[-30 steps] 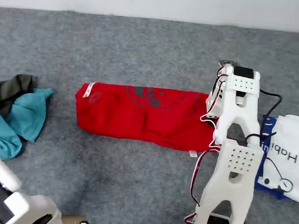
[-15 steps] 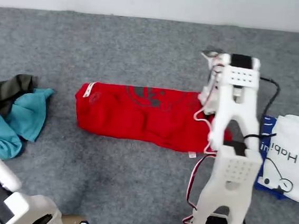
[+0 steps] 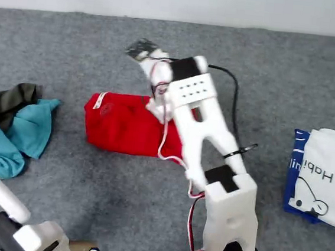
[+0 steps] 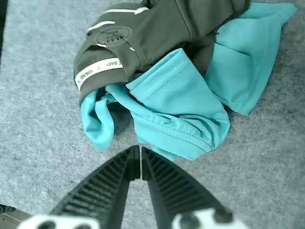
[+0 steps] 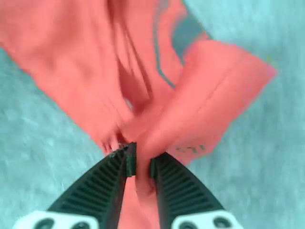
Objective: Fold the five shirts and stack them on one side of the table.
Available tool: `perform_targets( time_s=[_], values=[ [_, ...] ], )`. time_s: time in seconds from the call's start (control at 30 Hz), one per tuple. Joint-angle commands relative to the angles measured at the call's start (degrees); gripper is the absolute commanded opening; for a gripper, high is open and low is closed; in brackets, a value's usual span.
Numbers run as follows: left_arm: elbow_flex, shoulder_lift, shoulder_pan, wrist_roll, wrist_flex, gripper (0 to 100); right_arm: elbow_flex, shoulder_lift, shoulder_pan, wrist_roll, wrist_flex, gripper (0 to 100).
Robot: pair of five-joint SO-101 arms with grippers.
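The right gripper (image 5: 139,160) has swung left, pinching the red shirt's (image 3: 120,127) end and carrying it over mid-table: the half-fold. Next, likely lay it flush and release. The left gripper (image 4: 141,164), pressed together, hangs by the teal shirt (image 4: 176,114).

Right gripper (image 5: 138,164) pinching red shirt (image 5: 157,90) (bunched) over grey table (image 5: 248,157).

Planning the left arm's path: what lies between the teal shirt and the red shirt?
Bare grey table, in the high view: the teal shirt and the red shirt lie apart with nothing between them.
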Motion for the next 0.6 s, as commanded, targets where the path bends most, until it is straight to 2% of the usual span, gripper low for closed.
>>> perform_targets(
  time_s=[0.0,0.23,0.57],
  values=[
    [0.75,-3.78,0.35,-0.26,1.14,2,-0.44,-3.38,-4.97,0.44,-5.23,1.0],
    [9.10,-8.97,0.44,-0.18,0.97,2,-0.35,0.57,-8.22,0.44,-17.71,1.0],
    [14.90,-14.33,0.53,-0.18,-0.70,2,-0.35,7.08,-11.91,0.53,-24.48,1.0]
  ],
)
